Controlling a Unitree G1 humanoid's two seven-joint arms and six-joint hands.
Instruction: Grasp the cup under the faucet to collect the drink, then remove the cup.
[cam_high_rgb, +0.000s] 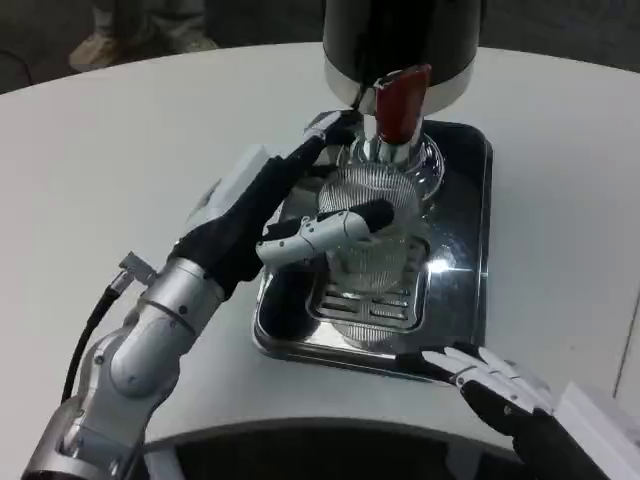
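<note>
We loosen the left robot hand (300, 215) from around the clear ribbed glass cup (375, 225), upright beneath the red-handled faucet (400, 100) directly above its fingers.

White round desk (120, 130) is carrying a shiny metal tray (470, 260), which is sitting at centre-right. A slotted drip grate (372, 310) is lying inside the tray. Someone's shoes (100, 45) are showing on the floor beyond the desk's far-left edge.
</note>
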